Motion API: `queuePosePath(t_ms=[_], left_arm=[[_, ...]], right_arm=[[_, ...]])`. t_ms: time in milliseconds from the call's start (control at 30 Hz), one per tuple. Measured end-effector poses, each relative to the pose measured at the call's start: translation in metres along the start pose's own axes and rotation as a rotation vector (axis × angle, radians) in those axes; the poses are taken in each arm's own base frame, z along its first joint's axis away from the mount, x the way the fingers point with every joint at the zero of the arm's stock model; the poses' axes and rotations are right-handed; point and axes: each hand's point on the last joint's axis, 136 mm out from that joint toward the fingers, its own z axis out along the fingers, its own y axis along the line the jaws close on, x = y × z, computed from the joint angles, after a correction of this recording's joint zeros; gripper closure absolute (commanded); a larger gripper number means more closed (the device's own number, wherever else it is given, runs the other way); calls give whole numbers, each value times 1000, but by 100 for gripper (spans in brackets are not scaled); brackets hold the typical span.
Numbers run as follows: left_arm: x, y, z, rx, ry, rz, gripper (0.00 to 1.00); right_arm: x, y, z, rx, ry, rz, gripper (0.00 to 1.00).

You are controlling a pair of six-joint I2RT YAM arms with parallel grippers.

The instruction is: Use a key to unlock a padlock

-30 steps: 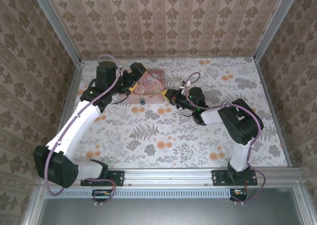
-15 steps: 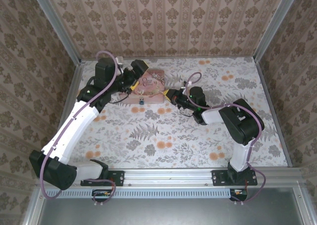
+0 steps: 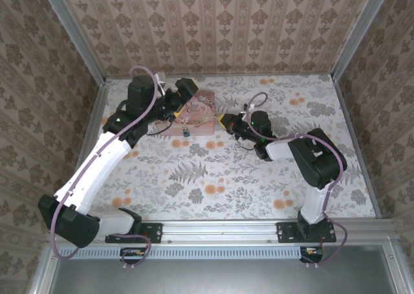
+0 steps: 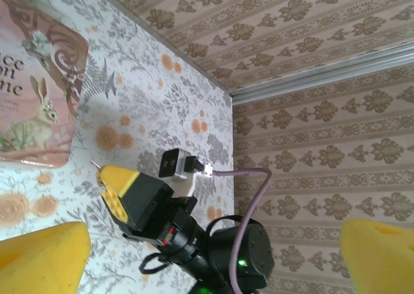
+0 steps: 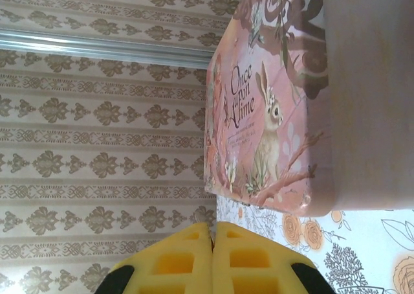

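Observation:
The tiny blue padlock [image 3: 185, 133] hangs at the front side of the pink picture tin [image 3: 198, 111], low near the table. My left gripper [image 3: 180, 101] hovers over the tin's left end, open wide, its yellow fingers [image 4: 42, 255] far apart with nothing between them. My right gripper [image 3: 226, 122] sits just right of the tin, shut. A thin metal tip, the key [image 4: 96, 165], pokes out from its yellow pads [image 4: 116, 180]. In the right wrist view the pads [image 5: 187, 258] press together around a thin sliver, with the tin [image 5: 272, 106] right ahead.
Patterned walls close in the table [image 3: 213, 177] on the left, back and right. The right wrist's camera plug and purple cable [image 4: 233, 174] stick up beside the tin. Bare floral tabletop lies in front of the tin toward the arm bases.
My left gripper has shifted slightly right and toward the back over the tin. My right gripper has drawn a little to the right, away from the tin's edge. Both jaw states are unchanged.

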Motion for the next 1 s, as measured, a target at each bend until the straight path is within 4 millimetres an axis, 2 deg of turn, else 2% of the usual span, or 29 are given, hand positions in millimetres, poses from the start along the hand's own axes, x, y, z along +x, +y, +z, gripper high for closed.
queuePosePath(t_ms=[100,267,367,500,633,767,867,1000], left_arm=[[-2,34,10,-50,-8,-18,0],[-11,134,25,-219,-14,-98,0],[-26,181,27,-304,-32,-139,0],[-55,227,28,-387,-66,-160,0],[-82,256,43,-429,-68,-146,0],[-103,272,61,-451,-56,-104,0],[-124,278,81,-442,-47,-65,0],[-131,290,105,-418,-2,-35,0]], right_arm=[[-8,13,7,-11,-2,-14,100],[-24,55,21,-75,-12,-67,100],[-30,71,25,-98,-19,-90,100],[-34,75,27,-95,-22,-91,100],[-39,72,25,-87,-31,-87,100],[-40,62,18,-67,-36,-76,100],[-37,51,2,-41,-41,-60,100],[-39,49,-23,-31,-62,-55,100]])
